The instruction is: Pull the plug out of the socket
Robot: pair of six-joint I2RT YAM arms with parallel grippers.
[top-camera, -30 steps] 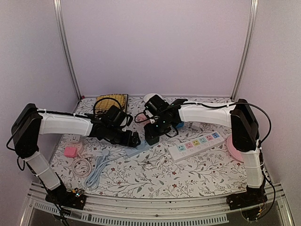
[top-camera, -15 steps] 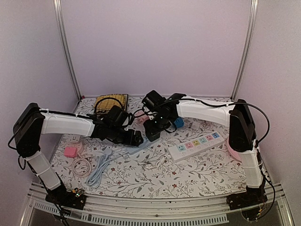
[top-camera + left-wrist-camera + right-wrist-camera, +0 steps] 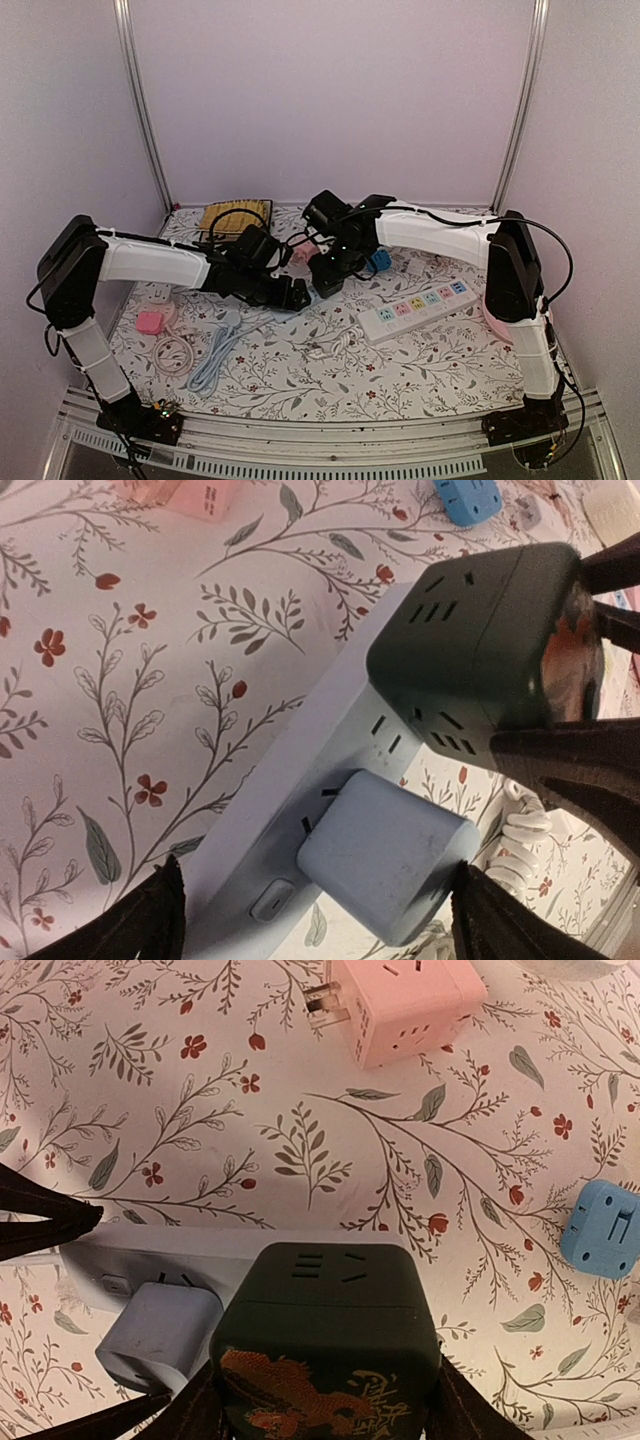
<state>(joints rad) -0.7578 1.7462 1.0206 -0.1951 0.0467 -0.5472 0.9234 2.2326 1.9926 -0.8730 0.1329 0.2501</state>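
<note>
A black cube plug (image 3: pixel 330 1345) with a gold dragon print stands over the far end of the pale blue socket strip (image 3: pixel 270 830). My right gripper (image 3: pixel 325 1405) is shut on the cube's two sides. Its prongs are hidden, so I cannot tell whether they sit in the socket. A pale blue cube plug (image 3: pixel 385 865) is plugged into the strip beside it. My left gripper (image 3: pixel 320 925) is open, its fingers straddling the strip and the blue plug. From above, both grippers (image 3: pixel 295 295) (image 3: pixel 328 272) meet at mid-table.
A loose pink cube adapter (image 3: pixel 400 1000) and a small blue adapter (image 3: pixel 600 1225) lie just beyond the strip. A white strip with coloured sockets (image 3: pixel 418 308) lies to the right, white cables (image 3: pixel 205 355) and a pink item (image 3: pixel 150 321) to the left.
My right gripper has moved slightly toward the back with the black plug. My left gripper has slid right along the strip, closer to the right one.
</note>
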